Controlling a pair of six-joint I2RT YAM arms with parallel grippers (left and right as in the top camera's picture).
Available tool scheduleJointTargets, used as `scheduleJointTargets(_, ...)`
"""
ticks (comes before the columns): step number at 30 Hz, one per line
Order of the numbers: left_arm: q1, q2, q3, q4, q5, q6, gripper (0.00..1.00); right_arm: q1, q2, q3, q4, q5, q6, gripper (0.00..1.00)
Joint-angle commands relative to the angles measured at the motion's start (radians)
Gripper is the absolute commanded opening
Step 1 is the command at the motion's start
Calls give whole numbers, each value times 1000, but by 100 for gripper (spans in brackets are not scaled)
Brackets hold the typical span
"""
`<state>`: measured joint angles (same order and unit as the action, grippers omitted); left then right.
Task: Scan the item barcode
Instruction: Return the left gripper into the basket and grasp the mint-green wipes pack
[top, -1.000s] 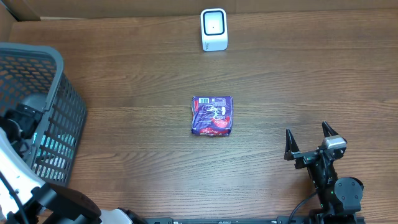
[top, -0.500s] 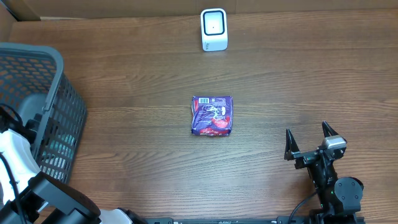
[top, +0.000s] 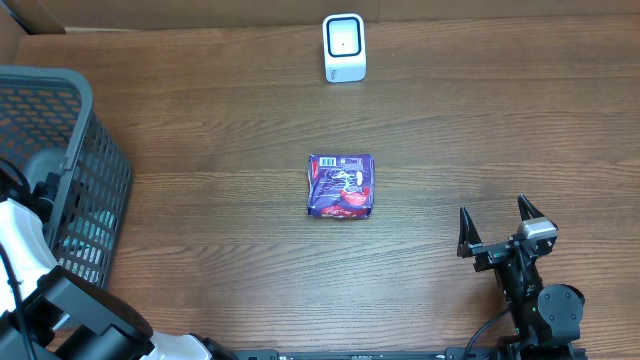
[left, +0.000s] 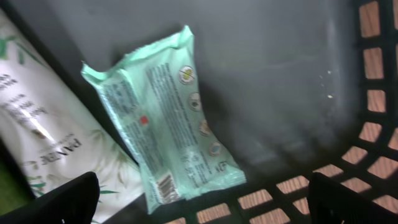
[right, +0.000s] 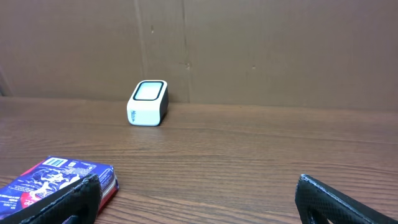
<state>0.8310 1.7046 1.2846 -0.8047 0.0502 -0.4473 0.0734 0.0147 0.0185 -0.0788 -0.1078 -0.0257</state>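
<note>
White pouch (left: 43, 146) cut by the edge — print on mint packet (left: 165, 124) blurred.

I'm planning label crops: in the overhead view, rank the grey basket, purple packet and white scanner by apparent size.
1. grey basket, by far the largest, though partly cut off by the frame.
2. purple packet.
3. white scanner, only slightly smaller than the packet, so that gap is unsure.
</note>
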Motion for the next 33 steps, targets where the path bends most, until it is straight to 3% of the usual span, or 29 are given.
scheduleJointTargets(1,-7,144,-68,17,62,-21,97,4,-11,-11,5,-6,3,100)
scheduleJointTargets(13,0,-10,213,-240,106,-21,100,4,-11,-11,5,-6,3,100)
scheduleJointTargets(21,0,9,185,-221,-16,-76,100,4,-11,-11,5,-6,3,100)
scheduleJointTargets(28,0,89,80,-89,-12,-181,99,4,-11,-11,5,-6,3,100)
scheduleJointTargets(33,0,166,72,-45,-10,-183,100,4,-11,-11,5,-6,3,100)
